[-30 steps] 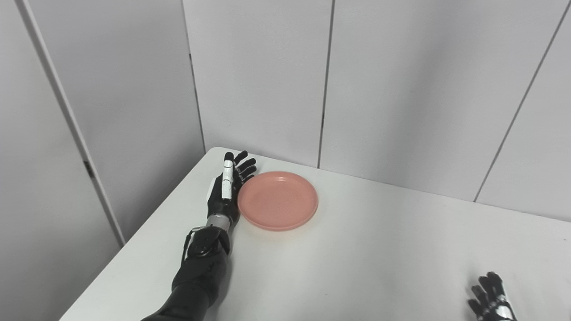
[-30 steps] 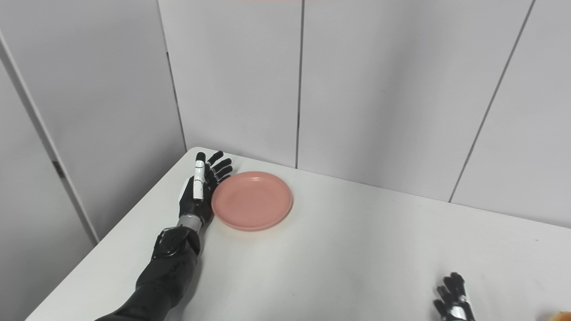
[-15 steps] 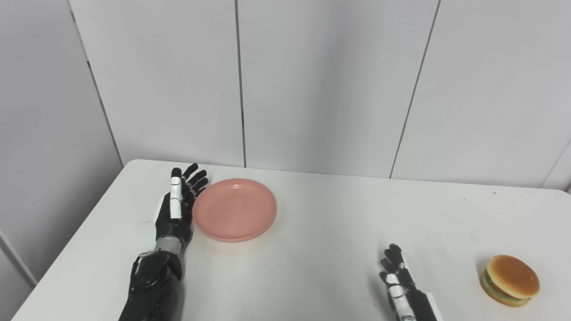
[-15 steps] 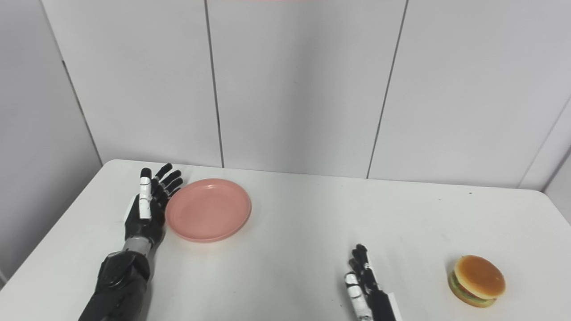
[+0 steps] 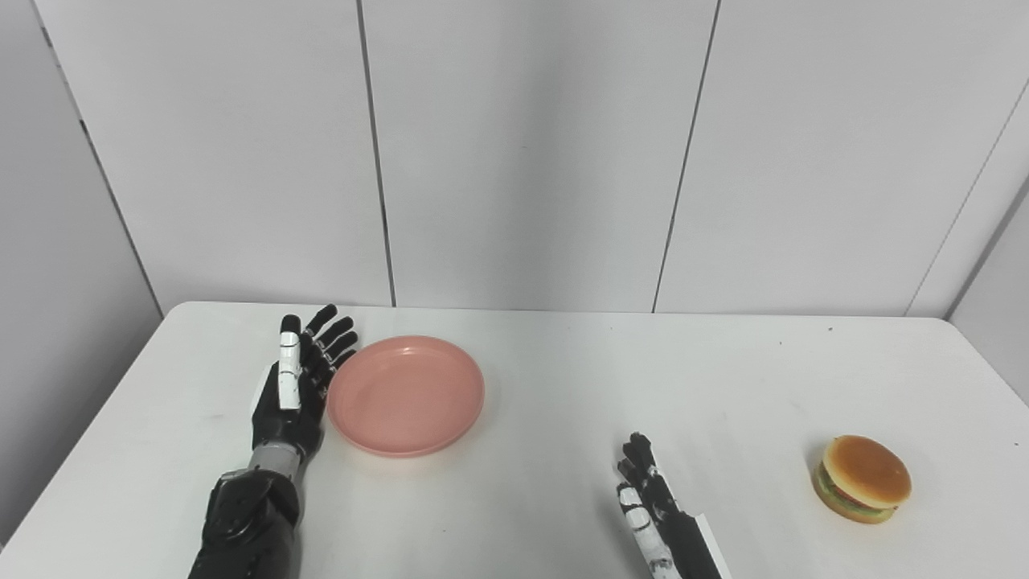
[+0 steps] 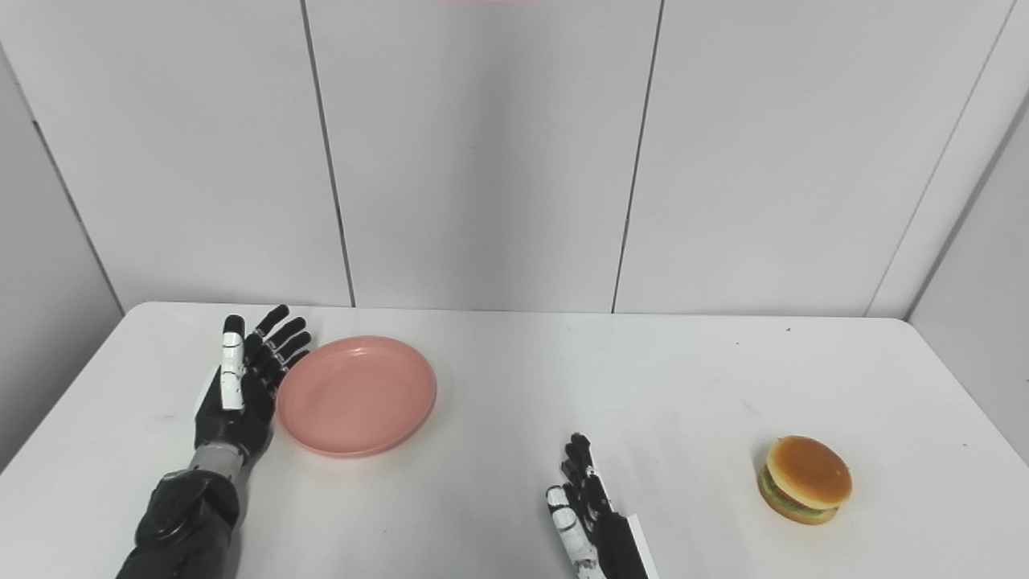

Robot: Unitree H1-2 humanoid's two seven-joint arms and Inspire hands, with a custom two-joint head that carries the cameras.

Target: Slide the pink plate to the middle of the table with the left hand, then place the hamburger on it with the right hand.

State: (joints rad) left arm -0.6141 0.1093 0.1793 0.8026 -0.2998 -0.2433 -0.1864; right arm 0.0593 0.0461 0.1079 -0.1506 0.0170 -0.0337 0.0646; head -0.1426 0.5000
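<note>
The pink plate lies on the left half of the white table. My left hand stands on edge against the plate's left rim, open, fingers stretched toward the back wall. The hamburger sits near the table's right side, in front. My right hand rests low at the front centre, open and holding nothing, well to the left of the hamburger. In the right eye view the plate, the left hand, the right hand and the hamburger stand the same way.
Grey wall panels close off the table's back edge. The table's left edge runs close beside my left forearm.
The camera has swung to the right, bringing the hamburger and my right hand into view. The left hand stays against the plate's left rim; the plate has slid right across the table with it.
</note>
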